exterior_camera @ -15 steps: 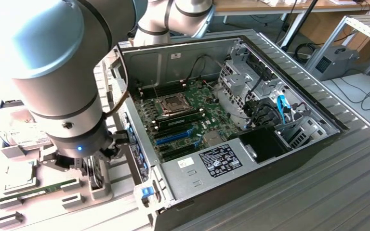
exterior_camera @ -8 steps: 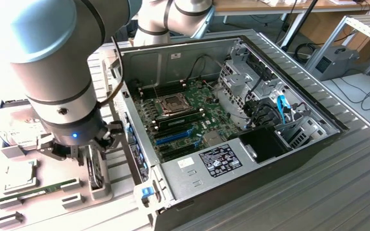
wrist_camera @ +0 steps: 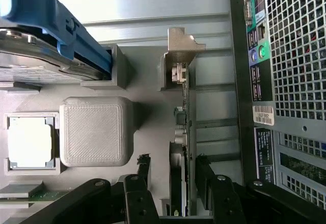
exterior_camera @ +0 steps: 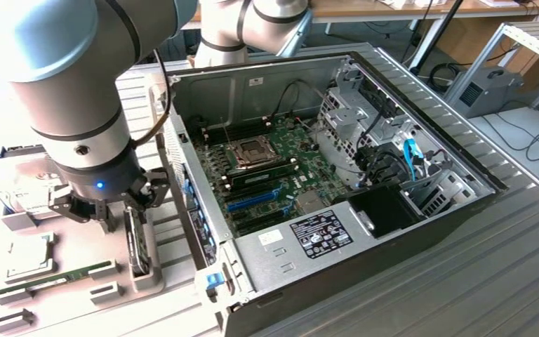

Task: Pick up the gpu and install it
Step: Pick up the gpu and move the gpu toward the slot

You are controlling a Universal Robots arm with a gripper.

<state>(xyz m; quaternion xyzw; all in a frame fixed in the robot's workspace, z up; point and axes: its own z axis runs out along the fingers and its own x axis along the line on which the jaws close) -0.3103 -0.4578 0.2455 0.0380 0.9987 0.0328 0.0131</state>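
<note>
step: pick, claw is hovering, nothing gripped yet
claw: part open
gpu: standing on edge in grey holder, between claw fingers
next needs: likely squeezing both faces squarely, clear of bracket

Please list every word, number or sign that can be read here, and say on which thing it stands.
No text can be read.
Black label on the metal cover inside the computer case: too small.
White sticker on the case's back panel: blurred.
</note>
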